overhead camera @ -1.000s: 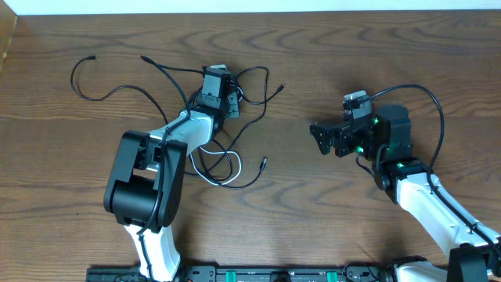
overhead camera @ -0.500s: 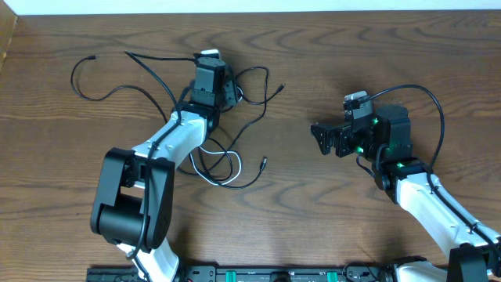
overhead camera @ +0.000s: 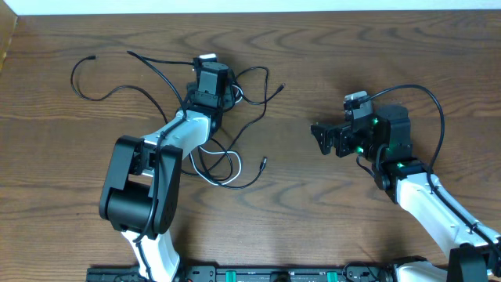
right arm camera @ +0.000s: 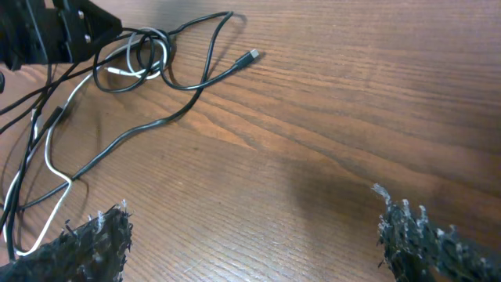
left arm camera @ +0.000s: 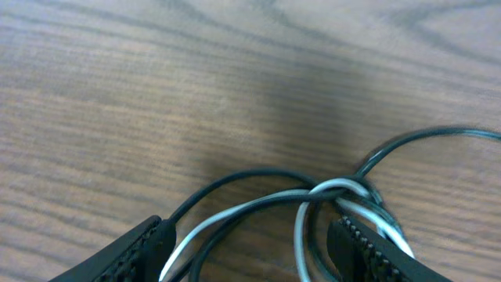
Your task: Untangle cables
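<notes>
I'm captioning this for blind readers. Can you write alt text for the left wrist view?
A white cable and black cables cross in a loose knot on a wooden table, lying between the open fingers of the left gripper at the bottom edge.

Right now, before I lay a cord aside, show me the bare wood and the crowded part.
Bare table lies between the cables and the right gripper, and at the near left corner beside the left arm. Crowded: around the left gripper, where the cables knot and loop toward the far left.
</notes>
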`<state>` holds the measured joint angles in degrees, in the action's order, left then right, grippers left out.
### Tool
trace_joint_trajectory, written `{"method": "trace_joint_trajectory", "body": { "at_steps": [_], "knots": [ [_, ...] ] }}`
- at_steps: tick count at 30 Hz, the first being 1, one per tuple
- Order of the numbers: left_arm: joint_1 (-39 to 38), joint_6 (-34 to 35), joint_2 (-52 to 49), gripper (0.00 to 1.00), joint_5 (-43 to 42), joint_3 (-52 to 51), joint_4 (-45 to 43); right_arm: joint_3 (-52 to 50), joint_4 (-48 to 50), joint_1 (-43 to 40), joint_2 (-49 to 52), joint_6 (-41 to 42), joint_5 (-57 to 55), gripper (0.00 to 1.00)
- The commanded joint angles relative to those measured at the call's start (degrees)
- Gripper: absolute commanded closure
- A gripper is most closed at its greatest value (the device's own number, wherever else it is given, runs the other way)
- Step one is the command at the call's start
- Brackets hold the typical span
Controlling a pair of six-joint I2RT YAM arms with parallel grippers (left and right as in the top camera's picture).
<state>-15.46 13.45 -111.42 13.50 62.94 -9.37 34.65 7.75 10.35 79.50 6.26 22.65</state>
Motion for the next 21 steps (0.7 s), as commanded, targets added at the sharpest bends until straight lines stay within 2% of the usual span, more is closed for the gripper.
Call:
{"method": "trace_joint_trajectory", "body": {
  "at_steps": [1,18,21],
  "knots": [
    [0.3,-0.9,-0.7,0.32,-0.9,0.4,-0.2,-0.3,-0.1,0.6,0.3,-0.8,-0.2,0.01],
    [0.3,-0.9,-4.4,0.33,-1.1,0.4,-0.5,-0.3,-0.3,0.6,0.3,-0.8,0.0,0.01],
    [0.3,-0.9,-4.4,0.33,-3.7,0.4,-0.1,-0.3,-0.3,0.6,0.3,-0.8,0.0,0.01]
  ]
}}
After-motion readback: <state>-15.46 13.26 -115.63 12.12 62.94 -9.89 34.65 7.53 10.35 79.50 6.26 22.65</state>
